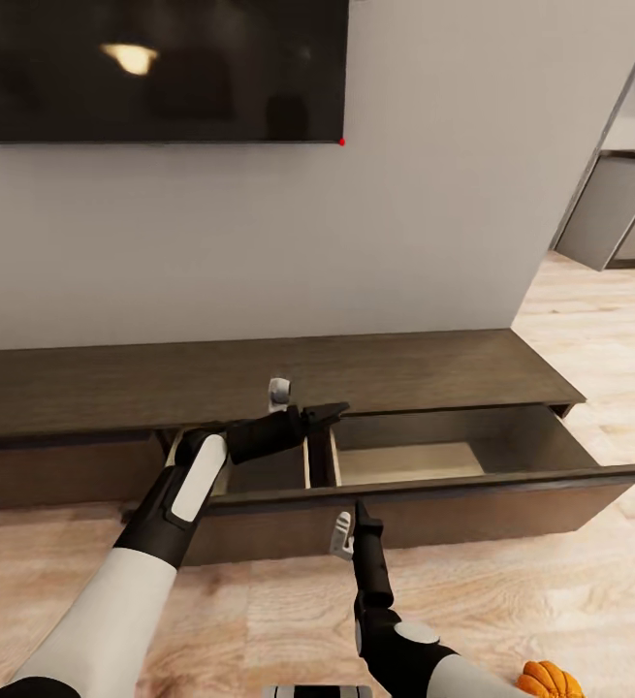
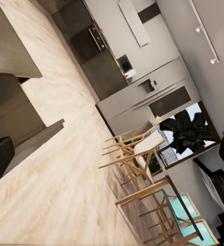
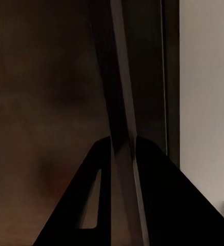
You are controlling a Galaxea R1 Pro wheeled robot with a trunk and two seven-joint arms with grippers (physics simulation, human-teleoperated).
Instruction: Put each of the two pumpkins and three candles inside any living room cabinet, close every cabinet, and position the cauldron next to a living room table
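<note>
Cabinet (image 1: 259, 373) stands against the wall before us, its wide drawer (image 1: 433, 485) pulled out and showing a pale, bare lining. Our right gripper (image 1: 359, 511) meets the drawer's front edge; the wrist view shows its fingers (image 3: 158, 200) pinching that thin panel, likely to move it. Our left gripper (image 1: 332, 415) reaches over the drawer's divider, and we cannot tell whether it is spread. One pumpkin (image 1: 550, 681) lies on the floor (image 1: 569, 601), closer to us than the right gripper.
</note>
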